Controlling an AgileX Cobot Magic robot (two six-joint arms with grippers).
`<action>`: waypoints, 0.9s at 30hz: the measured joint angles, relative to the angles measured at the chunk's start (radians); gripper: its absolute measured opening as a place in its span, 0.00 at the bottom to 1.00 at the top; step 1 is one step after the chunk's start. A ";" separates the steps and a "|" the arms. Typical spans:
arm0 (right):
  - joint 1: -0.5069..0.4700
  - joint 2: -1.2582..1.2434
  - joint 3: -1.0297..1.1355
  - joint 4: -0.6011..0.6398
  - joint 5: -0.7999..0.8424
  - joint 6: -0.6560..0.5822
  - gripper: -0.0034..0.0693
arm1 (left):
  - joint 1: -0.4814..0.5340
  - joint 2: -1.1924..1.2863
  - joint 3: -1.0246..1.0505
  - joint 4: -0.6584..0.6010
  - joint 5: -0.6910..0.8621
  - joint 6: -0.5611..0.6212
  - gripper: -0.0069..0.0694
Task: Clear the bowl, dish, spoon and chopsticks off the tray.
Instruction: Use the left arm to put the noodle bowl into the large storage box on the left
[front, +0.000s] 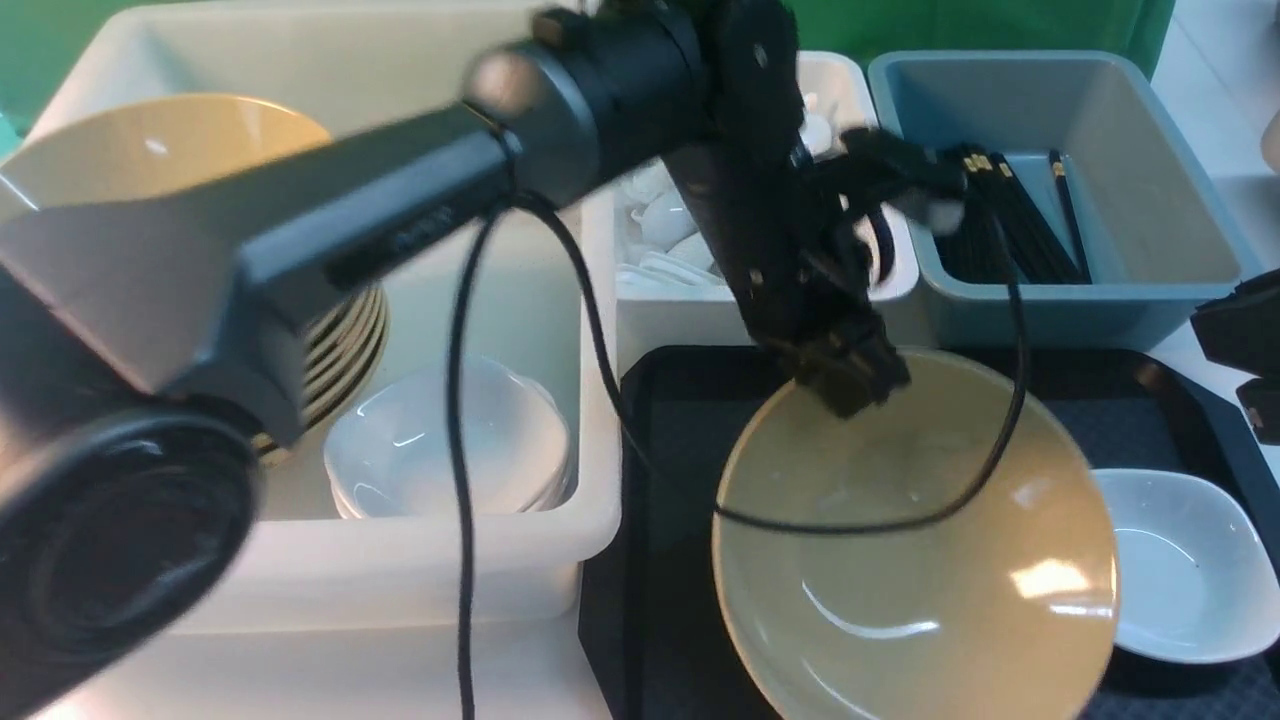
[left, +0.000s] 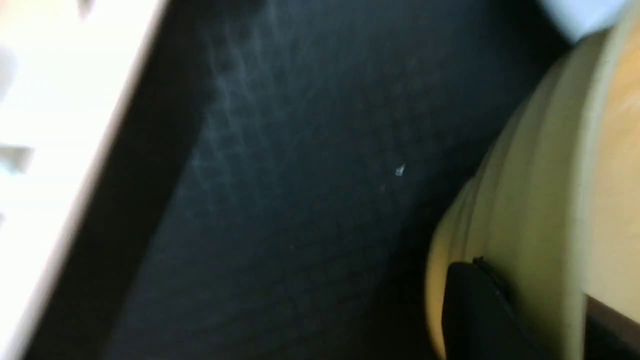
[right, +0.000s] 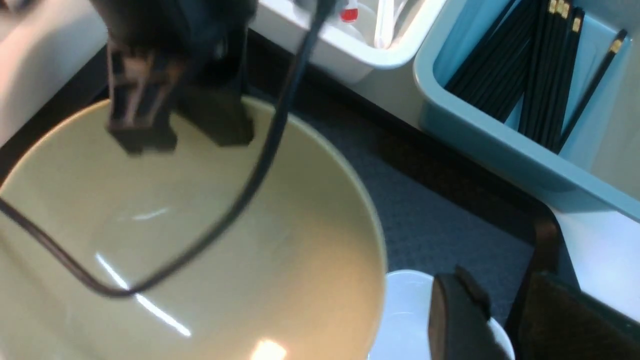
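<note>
The wide olive-tan bowl (front: 920, 560) sits tilted on the black tray (front: 680, 440), its far side raised. My left gripper (front: 850, 380) reaches across from the left and is shut on the bowl's far rim. In the left wrist view the bowl's wall (left: 530, 200) runs between the two fingers. The small white dish (front: 1180, 565) lies on the tray right of the bowl. My right gripper (right: 510, 320) hangs open over the dish (right: 405, 310) with nothing between its fingers. No spoon or chopsticks are in view on the tray.
A big white bin (front: 590, 520) left of the tray holds stacked tan bowls (front: 150, 150) and white dishes (front: 450, 450). Behind the tray stand a narrow white bin (front: 690, 320) of white ware and a grey-blue bin (front: 1040, 300) with several black gold-banded sticks.
</note>
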 joint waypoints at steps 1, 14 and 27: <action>0.000 0.000 0.000 0.000 0.000 0.000 0.36 | 0.017 -0.015 -0.001 -0.005 -0.001 -0.003 0.10; 0.055 0.081 -0.286 0.427 0.013 -0.328 0.24 | 0.480 -0.562 0.172 -0.060 0.078 -0.154 0.10; 0.389 0.333 -0.409 0.475 0.005 -0.418 0.09 | 1.078 -0.897 0.638 -0.112 -0.233 -0.205 0.10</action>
